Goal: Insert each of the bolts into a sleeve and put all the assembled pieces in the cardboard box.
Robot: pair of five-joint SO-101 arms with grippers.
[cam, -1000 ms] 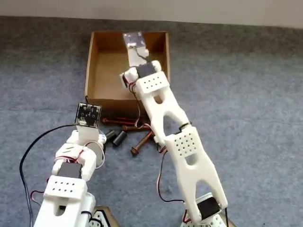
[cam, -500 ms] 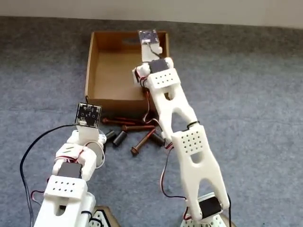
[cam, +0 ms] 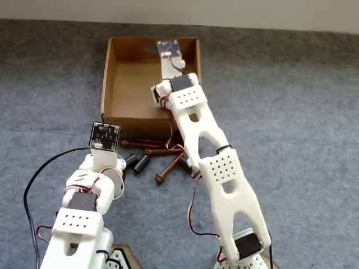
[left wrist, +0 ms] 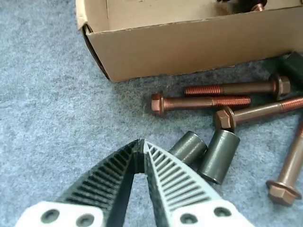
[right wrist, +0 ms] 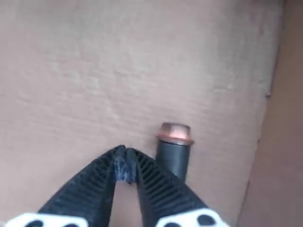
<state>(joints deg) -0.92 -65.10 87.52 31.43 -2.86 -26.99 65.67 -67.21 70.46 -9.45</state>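
- Left jaws: closed tip to tip with nothing between them, outside the cardboard box [cam: 130,84], off its near wall.
- Two dark sleeves [left wrist: 218,156] lie side by side just beside those tips.
- Copper bolts [left wrist: 199,102] lie loose on the tabletop between the sleeves and the box's near wall. Several are cut off at the left wrist view's edge, and the right arm [cam: 193,120] covers part of the heap.
- Right jaws: closed and empty, inside the box.
- An assembled piece [right wrist: 173,151] lies on the box floor just beside them, its shank hidden in the sleeve.
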